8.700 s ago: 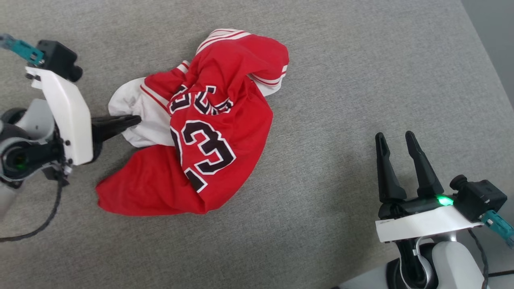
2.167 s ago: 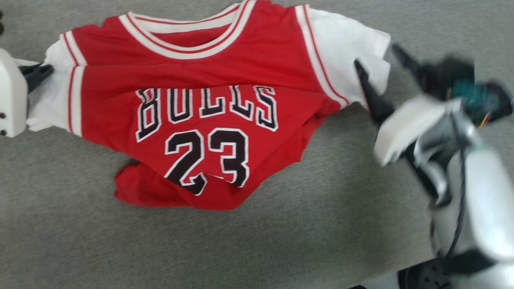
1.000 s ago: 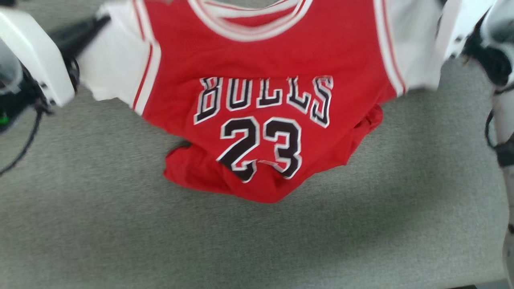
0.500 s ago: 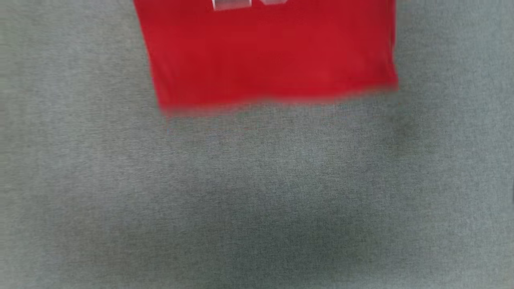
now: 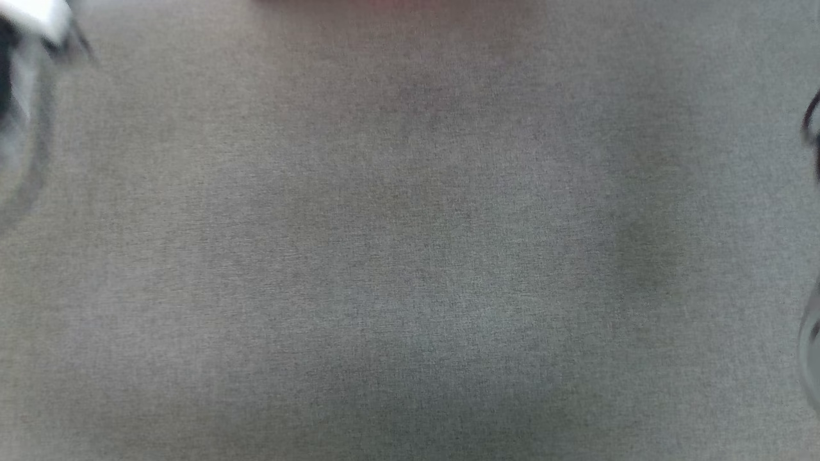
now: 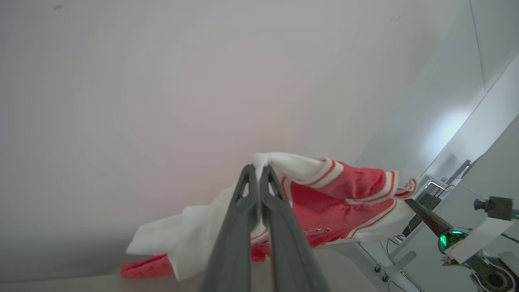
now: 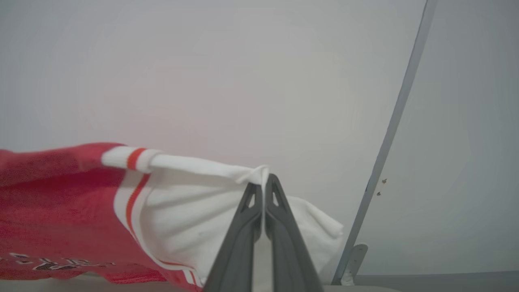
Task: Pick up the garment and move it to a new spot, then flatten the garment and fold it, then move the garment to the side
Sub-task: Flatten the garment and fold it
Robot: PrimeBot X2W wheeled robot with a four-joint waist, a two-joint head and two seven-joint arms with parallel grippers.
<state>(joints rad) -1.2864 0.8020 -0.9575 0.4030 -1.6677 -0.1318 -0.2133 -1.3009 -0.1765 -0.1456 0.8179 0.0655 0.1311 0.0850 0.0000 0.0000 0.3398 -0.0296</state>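
Observation:
The garment (image 6: 340, 194), a red jersey with white sleeves and red-striped trim, hangs in the air, stretched between my two grippers. In the left wrist view my left gripper (image 6: 258, 168) is shut on the edge of one white sleeve. My right gripper (image 6: 410, 202) shows there too, at the far sleeve. In the right wrist view my right gripper (image 7: 265, 179) pinches the other white sleeve, and the red body of the garment (image 7: 61, 190), with a strip of black lettering, hangs off to the left. A faint red blur touches the head view's top edge.
The grey fabric table (image 5: 410, 256) spreads below me in the head view. A blurred piece of my left arm (image 5: 25, 38) is at its top left, and a dark cable (image 5: 810, 128) at its right edge. A pale wall with a grey upright strip (image 7: 389, 134) stands behind.
With both grippers shut on its sleeves, the jersey rose off the table. Its hem was in the upper head view half a second ago and has now passed the top edge.

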